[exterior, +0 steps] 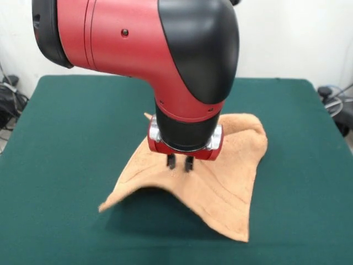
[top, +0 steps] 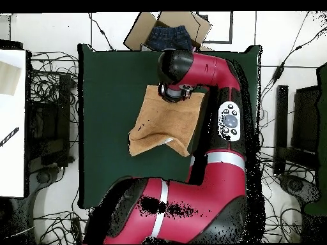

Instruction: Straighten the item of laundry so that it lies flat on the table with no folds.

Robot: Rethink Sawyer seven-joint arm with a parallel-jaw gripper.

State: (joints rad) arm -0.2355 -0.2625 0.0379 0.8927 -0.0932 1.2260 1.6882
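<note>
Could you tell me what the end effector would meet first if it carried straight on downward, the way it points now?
The towel: the end effector already sits at its raised ridge, apparently pinching it, with the table beneath.

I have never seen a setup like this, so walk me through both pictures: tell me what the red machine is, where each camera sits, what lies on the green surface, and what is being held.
The red and black machine is a robot arm with a gripper at its end. One picture is taken from across the table, facing the robot; the other looks straight down from above. On the dark green table lies a peach-orange towel. The gripper's two short fingers are pinched on the towel near its middle and lift it into a tent, so its near edge arches off the table. Beyond the table's edge sits a cardboard box holding dark cloth.
</note>
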